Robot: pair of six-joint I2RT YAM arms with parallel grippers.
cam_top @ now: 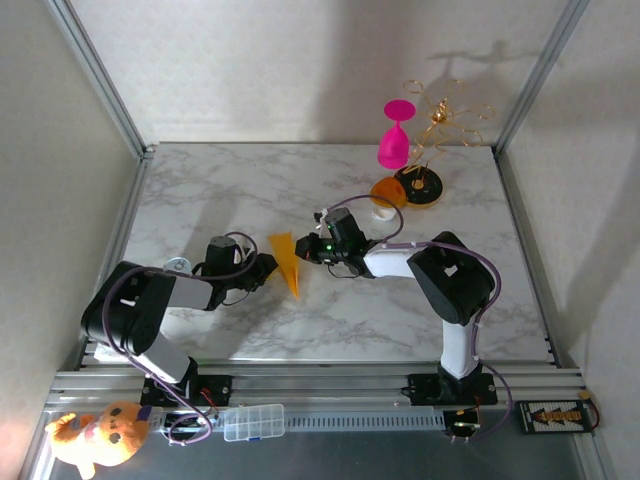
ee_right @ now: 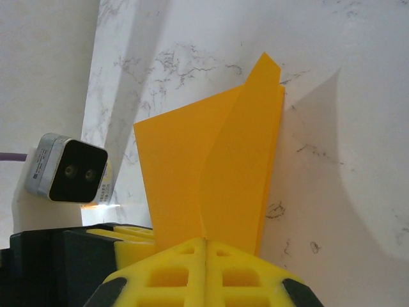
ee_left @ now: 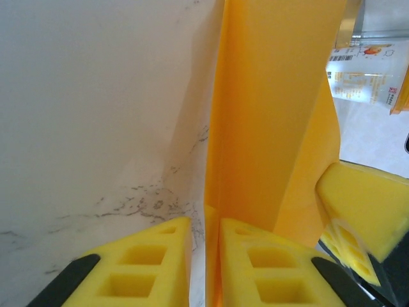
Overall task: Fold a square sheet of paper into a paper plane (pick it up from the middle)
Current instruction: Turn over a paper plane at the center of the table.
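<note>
Tools, top view: your left tool [cam_top: 262, 270] and right tool [cam_top: 308, 248] face each other mid-counter, with the paper [cam_top: 287, 262] between their tips.
Paper, top view: you see a narrow yellow-orange wedge, its wide end toward the far side and its point toward the arm bases. It sits over the marble counter [cam_top: 250, 190], and a white cup [cam_top: 383, 210] stands well apart behind it.
Left tool, left wrist view: the pads [ee_left: 268, 268] are drawn almost together with the paper's creased edge running up between them. One pad lies against the sheet and a thin slit of counter shows beside the other, so you cannot tell whether it truly pinches.
Paper, left wrist view: it stands on edge as a tall band [ee_left: 268, 115], and one pad of the right tool [ee_left: 361, 204] is just beside it.
Right tool, right wrist view: the jaws are fully closed [ee_right: 204, 246] and clamp the paper's base.
Paper, right wrist view: layered flaps [ee_right: 217, 166] with a long crease rise to a pointed corner and cast a shadow on the counter.
Done, by your reading: the sheet is off its flat square and already creased into a dart-like shape.
Left, by your reading: the last wing folds, sharpening the creases, and setting the plane down.
</note>
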